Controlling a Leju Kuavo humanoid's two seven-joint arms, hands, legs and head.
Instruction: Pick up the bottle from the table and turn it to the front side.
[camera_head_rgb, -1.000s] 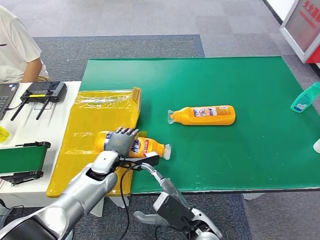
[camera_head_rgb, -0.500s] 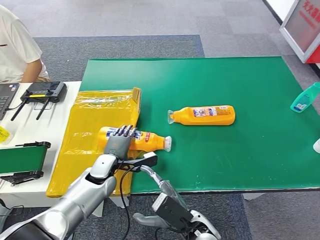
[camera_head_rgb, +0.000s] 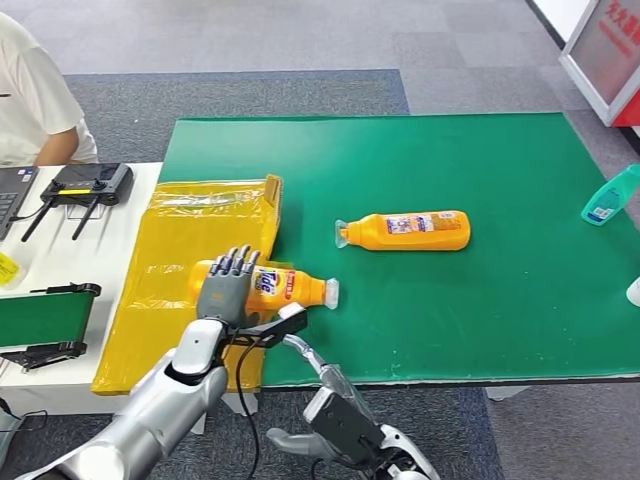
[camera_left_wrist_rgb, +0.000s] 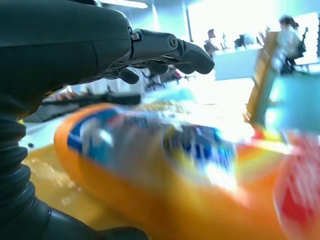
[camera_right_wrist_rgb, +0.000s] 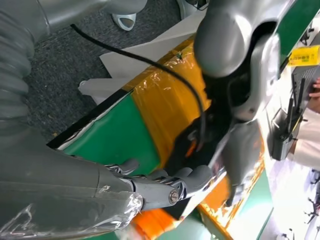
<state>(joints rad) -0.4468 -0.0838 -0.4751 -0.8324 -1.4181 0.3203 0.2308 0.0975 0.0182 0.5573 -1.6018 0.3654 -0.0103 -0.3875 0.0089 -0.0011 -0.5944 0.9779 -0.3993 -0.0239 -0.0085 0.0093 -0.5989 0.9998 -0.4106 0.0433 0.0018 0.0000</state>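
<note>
Left hand (camera_head_rgb: 226, 285) open over the base end of the orange Tide bottle (camera_head_rgb: 290, 287), dark fingers (camera_head_rgb: 235, 262) straight above it with a gap per the left wrist view (camera_left_wrist_rgb: 75, 50); bottle not gripped. Bottle lying on its side, printed label facing up, cap end (camera_head_rgb: 330, 293) pointing away from the hand toward the open green mat. Base half resting over the yellow plastic bag (camera_head_rgb: 181, 250), neck half over the green tabletop (camera_head_rgb: 453, 330). Contact between bottle and surface not determinable.

Right hand (camera_right_wrist_rgb: 166, 187) low below the near tabletop edge, fingers stretched out and apart, holding nothing; also seen at the bottom of the head view (camera_head_rgb: 343, 430).

Beyond the left hand, a second orange bottle (camera_head_rgb: 407, 231) lying on its side mid-mat, cap end toward the bag, well apart from the first bottle. Teal spray bottle (camera_head_rgb: 610, 196) at the far right edge of the mat.

To the outer side of the left hand, white tabletop (camera_head_rgb: 113, 230) carrying a black controller with antennas (camera_head_rgb: 84, 186) and a small green conveyor (camera_head_rgb: 45, 318). Person in a white shirt (camera_head_rgb: 30, 100) seated behind it.
</note>
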